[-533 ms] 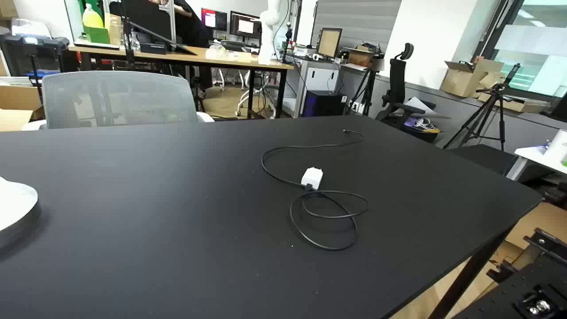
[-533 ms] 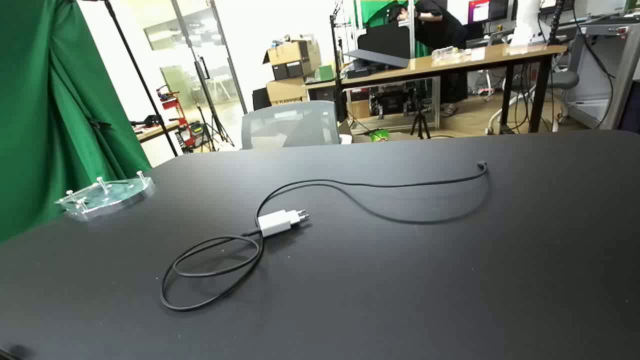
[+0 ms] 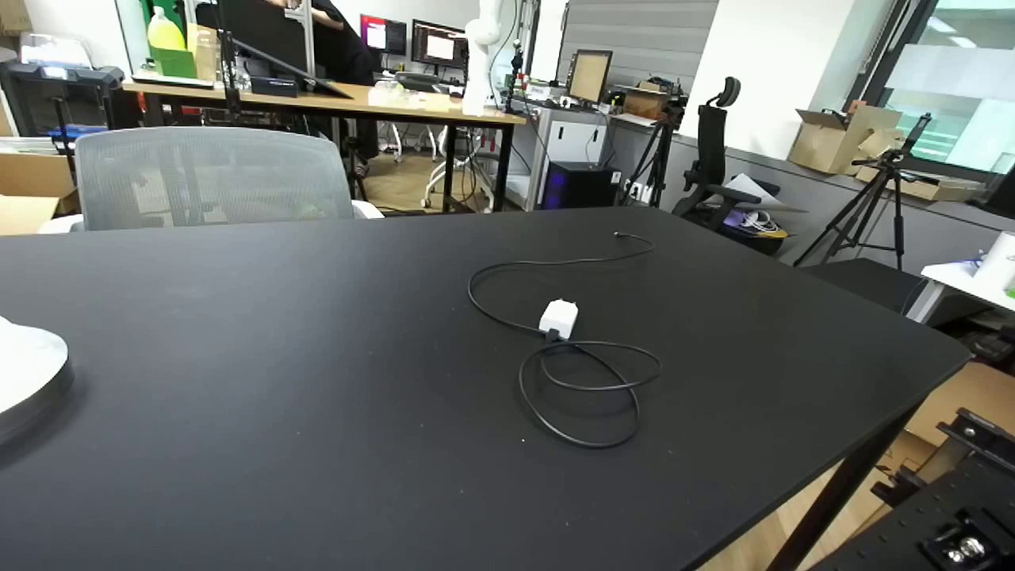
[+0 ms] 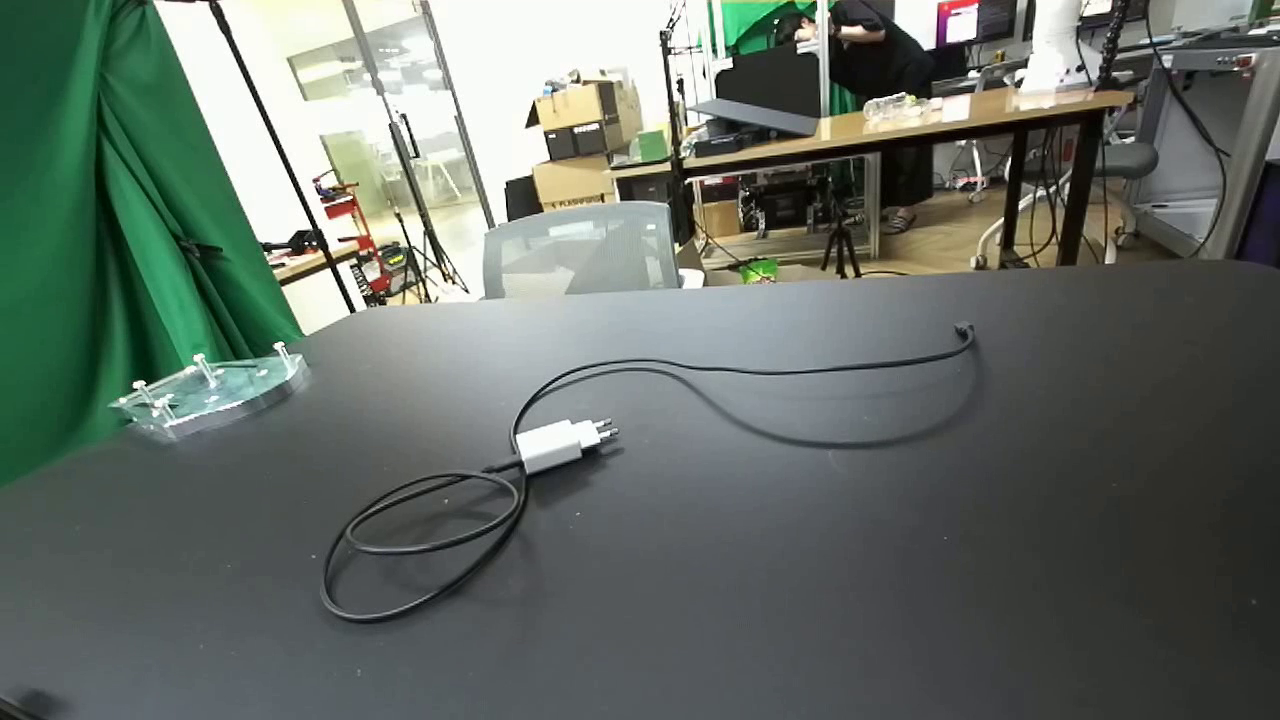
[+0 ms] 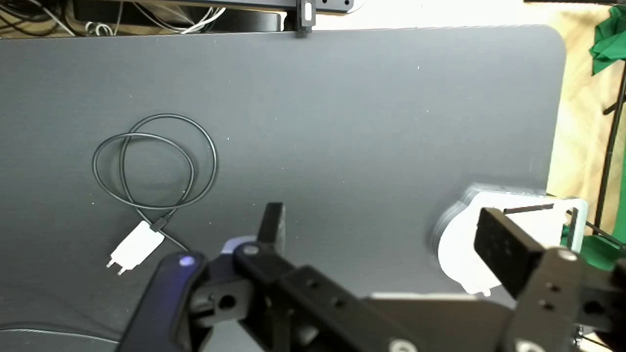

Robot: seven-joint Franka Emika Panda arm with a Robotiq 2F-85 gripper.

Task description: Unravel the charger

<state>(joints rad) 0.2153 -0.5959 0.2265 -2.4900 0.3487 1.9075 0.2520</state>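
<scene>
The charger is a white two-pin plug [image 3: 559, 319] lying on the black table with a black cable [image 3: 555, 262] joined to it. The plug also shows in an exterior view [image 4: 555, 446] and the wrist view [image 5: 137, 247]. Beside the plug, the cable [image 5: 168, 116] makes two overlapping loops. From there it passes by the plug and runs in a long curve to its free end, which is raised a little in an exterior view [image 4: 963, 330]. My gripper [image 5: 389, 234] is wide open and empty above the table, to the right of the charger in the wrist view. It hides part of the cable there.
A clear plate with upright screws [image 4: 225, 395] lies near the table's edge; in the wrist view the plate [image 5: 469, 244] is partly behind the right finger. A grey mesh chair [image 3: 214, 178] stands at the table's far edge. A black metal rail [image 3: 936, 507] borders the table.
</scene>
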